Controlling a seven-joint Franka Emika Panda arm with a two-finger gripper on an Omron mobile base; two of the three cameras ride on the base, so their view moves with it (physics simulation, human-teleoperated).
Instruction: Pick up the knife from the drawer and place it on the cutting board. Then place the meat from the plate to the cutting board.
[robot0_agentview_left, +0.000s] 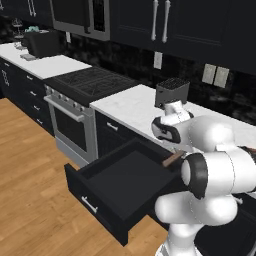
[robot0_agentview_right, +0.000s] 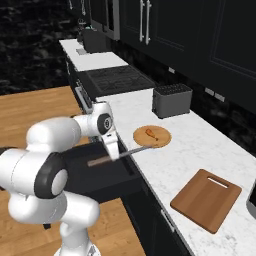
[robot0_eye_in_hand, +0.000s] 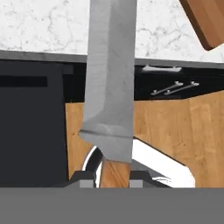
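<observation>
Closest to my hand camera is the knife (robot0_eye_in_hand: 111, 78), its grey blade running straight up the picture and its tan wooden handle wedged between the two dark fingertips (robot0_eye_in_hand: 85, 176); I read the gripper (robot0_eye_in_hand: 112, 177) as clenched on that handle. From the right base camera I see the same gripper (robot0_agentview_right: 113, 151) holding the knife (robot0_agentview_right: 116, 156) roughly level, the handle toward the drawer (robot0_agentview_right: 107, 175) and the thin blade reaching out to the edge of the white marble counter (robot0_agentview_right: 195, 145). Taking the drawer as my landmark: it stands pulled out, black-fronted with a slim silver bar handle, dark inside, and the knife hangs beside its inner end, clear of the floor of it. In the left base view the tan handle of the knife (robot0_agentview_left: 173, 159) shows just above the drawer (robot0_agentview_left: 120, 187) at its back corner, beside the arm's white wrist. On the counter above and beyond the drawer lies a round wooden plate (robot0_agentview_right: 160, 140) with the meat (robot0_agentview_right: 149, 132) on it, a small orange-brown piece. Farther along the counter from the drawer, well apart from the plate, the cutting board (robot0_agentview_right: 207, 199) lies flat, reddish brown, with a slot near one end. Behind the plate stands a dark toaster (robot0_agentview_right: 172, 100). On the drawer's other side I see the stove (robot0_agentview_left: 75, 117) with its oven door.
</observation>
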